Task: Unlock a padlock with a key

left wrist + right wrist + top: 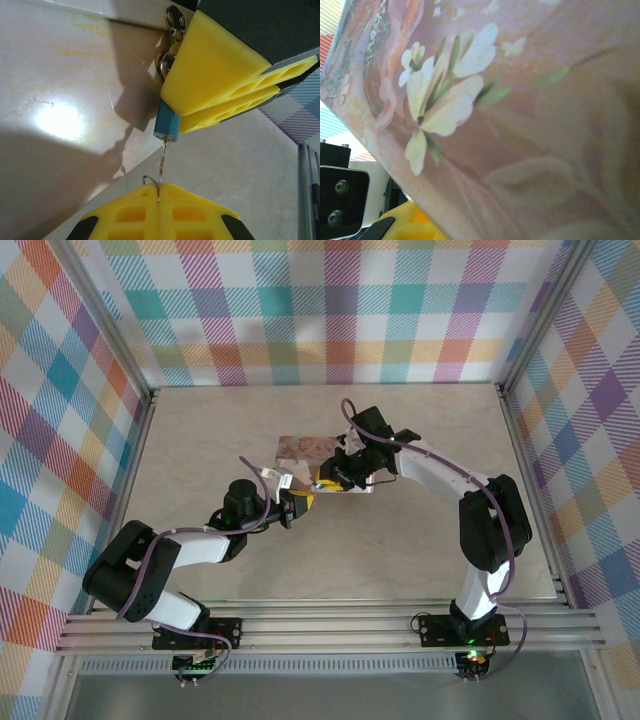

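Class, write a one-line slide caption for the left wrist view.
Left gripper pinches the key, its tip at the base of the blue padlock clamped by the right gripper.

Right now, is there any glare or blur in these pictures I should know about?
Left wrist: a bright glare patch left of the padlock, shadow below it; padlock and key are sharp. Right wrist: the tin is so close it looks soft. Top: evenly lit.

text: none legible | labels: none | numbers: none | signs: none
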`<action>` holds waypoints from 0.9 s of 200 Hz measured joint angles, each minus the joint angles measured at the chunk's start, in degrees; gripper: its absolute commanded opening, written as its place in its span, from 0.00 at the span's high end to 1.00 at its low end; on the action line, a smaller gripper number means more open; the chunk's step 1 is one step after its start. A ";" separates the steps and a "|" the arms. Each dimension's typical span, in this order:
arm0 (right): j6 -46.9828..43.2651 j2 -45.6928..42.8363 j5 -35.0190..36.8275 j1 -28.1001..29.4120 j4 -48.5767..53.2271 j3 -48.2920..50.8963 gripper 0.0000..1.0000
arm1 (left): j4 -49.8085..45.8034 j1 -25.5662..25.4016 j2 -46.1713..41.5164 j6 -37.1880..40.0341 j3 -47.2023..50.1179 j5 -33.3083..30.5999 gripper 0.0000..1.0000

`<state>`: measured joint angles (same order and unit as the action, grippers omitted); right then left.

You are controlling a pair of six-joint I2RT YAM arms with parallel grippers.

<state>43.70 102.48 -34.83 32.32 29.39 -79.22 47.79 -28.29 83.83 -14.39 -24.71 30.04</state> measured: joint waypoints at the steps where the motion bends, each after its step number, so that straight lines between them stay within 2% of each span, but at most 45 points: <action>1: 0.00 0.00 0.00 0.00 0.00 0.00 1.00 | 0.00 0.00 0.00 0.00 0.00 0.00 1.00; 89: -2.40 -0.24 -0.59 -0.09 -0.22 1.07 1.00 | 2.19 0.87 2.91 -2.60 -1.14 3.39 1.00; 180: -2.62 -0.24 -0.42 -0.07 -1.99 2.27 1.00 | 1.55 0.85 4.17 -2.99 -2.49 3.78 1.00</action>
<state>41.08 102.24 -35.24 32.25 27.40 -76.95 49.34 -27.44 88.01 -17.39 -27.20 33.82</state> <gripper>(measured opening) 0.198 0.046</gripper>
